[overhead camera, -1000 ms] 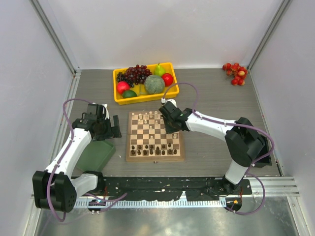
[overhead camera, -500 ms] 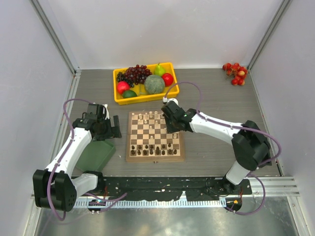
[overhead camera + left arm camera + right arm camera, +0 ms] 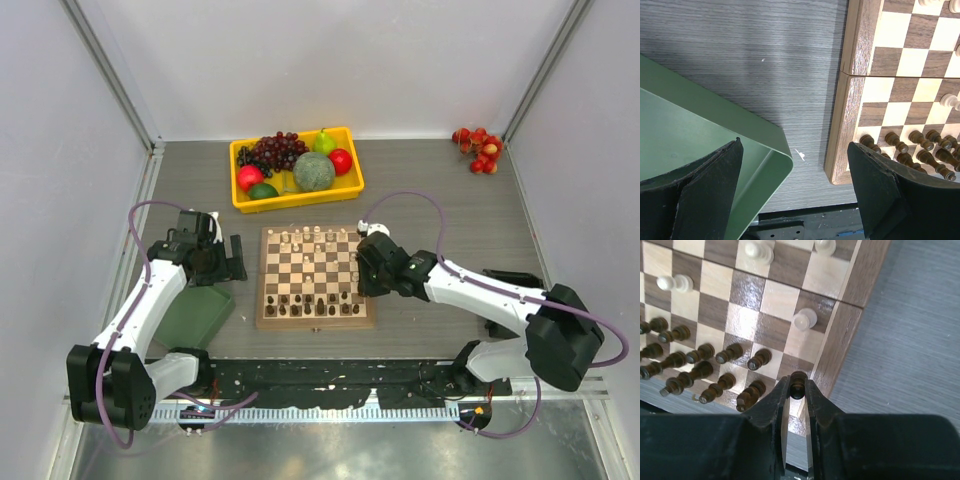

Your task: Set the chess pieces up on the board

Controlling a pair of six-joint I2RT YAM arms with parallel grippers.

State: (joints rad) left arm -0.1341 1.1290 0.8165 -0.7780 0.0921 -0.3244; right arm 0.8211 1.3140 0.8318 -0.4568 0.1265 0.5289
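The board [image 3: 262, 318] lies mid-table, with pale chess pieces [image 3: 300, 238] along its far rows and dark chess pieces [image 3: 300, 305] along its near rows. My right gripper [image 3: 362, 278] hangs over the board's near right part, shut on a dark pawn [image 3: 798, 386] held above the squares next to the right rim [image 3: 837, 355]. A pale pawn [image 3: 804, 319] stands alone just beyond it. My left gripper [image 3: 795, 172] stands open left of the board, one finger over the green tray [image 3: 695, 140], the other over the bare table between tray and board.
A yellow tray [image 3: 344, 189] of fruit sits behind the board. A bunch of red fruit [image 3: 477, 148] lies at the back right. The green flat tray [image 3: 195, 315] rests left of the board, under my left arm.
My right arm has swung from the board's far right part back toward its near right corner, carrying the dark pawn. The left arm has not moved.
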